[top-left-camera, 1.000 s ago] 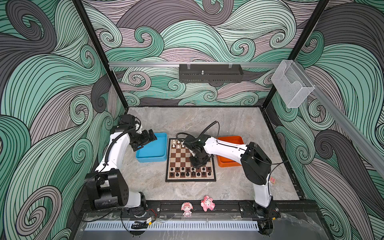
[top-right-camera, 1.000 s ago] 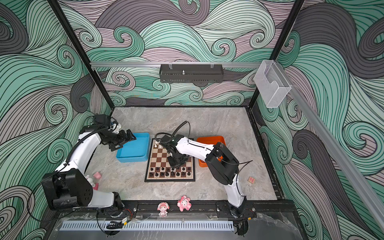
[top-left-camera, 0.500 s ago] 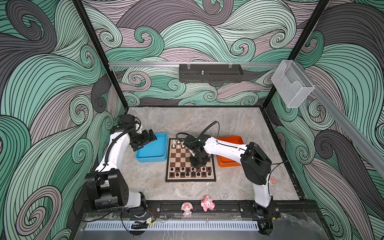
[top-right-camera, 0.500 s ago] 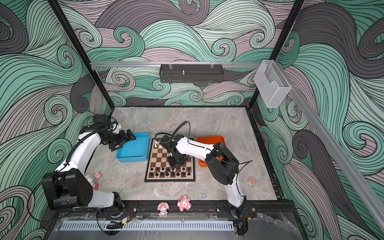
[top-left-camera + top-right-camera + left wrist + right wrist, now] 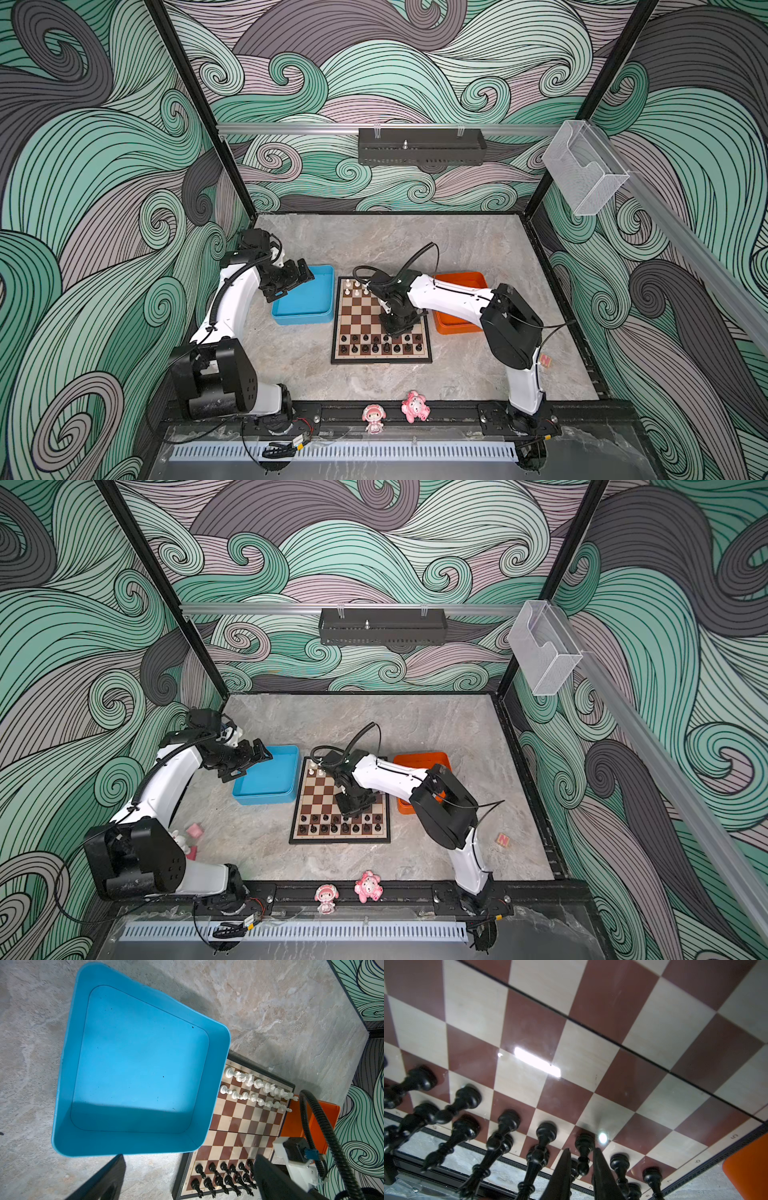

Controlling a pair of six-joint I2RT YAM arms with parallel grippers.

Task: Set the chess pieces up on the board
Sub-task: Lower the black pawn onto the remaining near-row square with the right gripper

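**Letting go of that black pawn cleanly**

Right hand [image 5: 581, 1152] is pinched nearly shut on a black pawn [image 5: 584, 1142] in the pawn row, around 5 o'clock on the board [image 5: 361, 309]. I'd seat its base flat mid-square, open just a crack, then lift straight up, since the neighbours are close. Left hand [image 5: 296, 284] hangs wide open and empty over the blue tray [image 5: 303, 321] at 9 o'clock.

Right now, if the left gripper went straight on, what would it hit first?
Most likely the blue tray: the open left gripper points down at it, though depth is unclear.
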